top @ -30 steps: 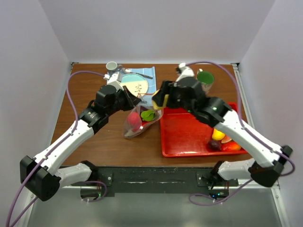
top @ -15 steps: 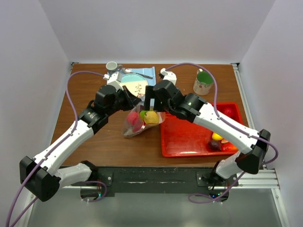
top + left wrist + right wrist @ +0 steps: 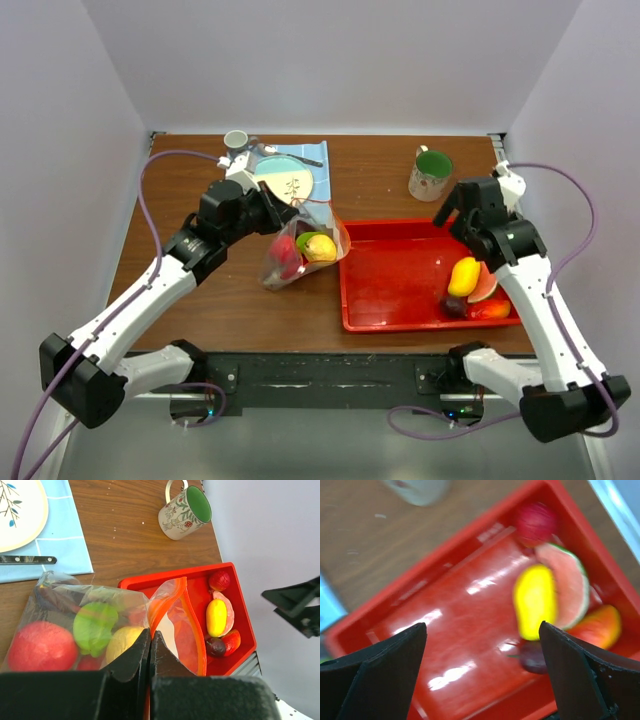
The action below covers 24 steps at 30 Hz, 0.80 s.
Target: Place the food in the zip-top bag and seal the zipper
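Over red tray [image 3: 445, 630] | right hand [image 3: 480, 677] spread | left hand [image 3: 150, 647] pinches zip-top bag [image 3: 65, 595]

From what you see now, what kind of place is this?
Probably a robot test booth staged as a dining table: white walls enclose a wooden table, the left arm and right arm mount at its near edge, with a plate and mug laid out.

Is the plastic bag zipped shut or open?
Open. On the zip-top bag, the zipper gapes in a wide loop, and the left pincer pinches its rim.
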{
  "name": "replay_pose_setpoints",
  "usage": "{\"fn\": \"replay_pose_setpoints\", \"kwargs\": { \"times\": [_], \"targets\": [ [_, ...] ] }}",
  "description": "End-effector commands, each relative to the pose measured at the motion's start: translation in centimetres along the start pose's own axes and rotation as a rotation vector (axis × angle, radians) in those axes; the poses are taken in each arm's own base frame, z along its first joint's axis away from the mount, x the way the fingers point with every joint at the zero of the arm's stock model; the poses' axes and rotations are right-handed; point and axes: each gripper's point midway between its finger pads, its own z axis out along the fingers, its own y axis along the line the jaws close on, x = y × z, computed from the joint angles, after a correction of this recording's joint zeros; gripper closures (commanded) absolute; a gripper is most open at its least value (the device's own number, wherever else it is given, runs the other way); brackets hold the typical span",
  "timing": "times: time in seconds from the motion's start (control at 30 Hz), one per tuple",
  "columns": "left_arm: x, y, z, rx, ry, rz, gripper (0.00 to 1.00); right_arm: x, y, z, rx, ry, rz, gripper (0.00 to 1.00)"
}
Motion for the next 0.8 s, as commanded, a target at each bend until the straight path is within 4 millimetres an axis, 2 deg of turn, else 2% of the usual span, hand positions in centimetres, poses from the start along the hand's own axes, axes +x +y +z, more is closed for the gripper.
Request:
{"fn": "replay_pose_setpoints", "kwargs": {
  "times": [0.0,0.03,0.07,0.13,0.17,0.4,0.53,0.67,0.77],
  "targets": [
    [-0.8,-1.6,-0.6,0.074,-0.034,0.008,1.0,4.2,-4.5,3.5,0.13,0.116,-0.032,0.01],
    [-0.9,-1.7,-0.7,0.076,-0.034,0.008,1.0,4.8,-5.2,4.2,0.138,0.137,-0.01,0.01],
    [-0.7,-1.6,-0.6,0.075,-0.031,0.008,1.0,6.3,-5.9,5.0,0.157,0.169,-0.014,0.01],
    [-0.7,-1.6,-0.6,0.08,-0.031,0.008,1.0,7.2,-6.2,6.2,0.156,0.196,0.012,0.01],
    [-0.6,-1.6,-0.6,0.08,-0.031,0.008,1.0,8.3,-6.6,6.8,0.167,0.225,0.01,0.01],
    [-0.5,-1.4,-0.6,0.074,-0.03,0.015,1.0,10.8,-6.9,10.2,0.186,0.276,0.03,0.01],
    [-0.6,-1.4,-0.5,0.077,-0.032,0.015,1.0,11.4,-6.6,11.6,0.189,0.281,0.031,0.02],
    [-0.6,-1.4,-0.5,0.074,-0.033,0.018,1.0,11.9,-6.6,12.7,0.202,0.295,0.01,0.17],
    [-0.5,-1.3,-0.4,0.07,-0.03,0.016,1.0,12.4,-7.1,13.3,0.222,0.3,-0.008,0.19]
  ]
}}
